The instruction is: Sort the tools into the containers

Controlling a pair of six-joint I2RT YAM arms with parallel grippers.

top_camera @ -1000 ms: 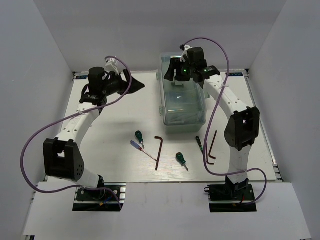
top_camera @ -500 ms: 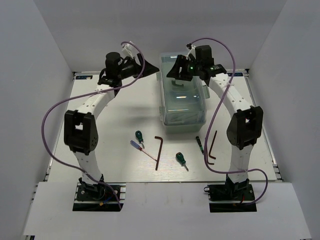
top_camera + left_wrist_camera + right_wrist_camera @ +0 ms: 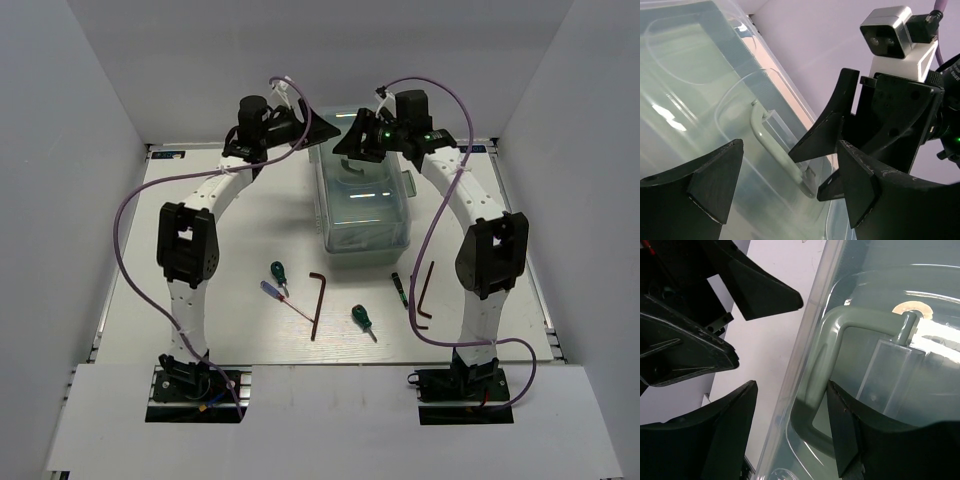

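The left hand (image 3: 789, 150) is held wide open and the right hand partly open, both empty. The looped handle (image 3: 816, 370) of the pale mint-green plastic toolbox (image 3: 365, 225) is seen just beneath the right hand, the nearer.

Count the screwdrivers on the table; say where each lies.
4, all in front of the toolbox: left green screwdriver, blue-handled screwdriver beside it, central green screwdriver, thin dark screwdriver rightmost. The toolbox may hide more.

Your obstacles: toolbox (image 3: 368, 240), lid (image 3: 362, 195) closed; left pincer (image 3: 322, 132) and right pincer (image 3: 348, 145) crowded nose to nose above its far end. Your free room: tabletop (image 3: 265, 215) left of it.
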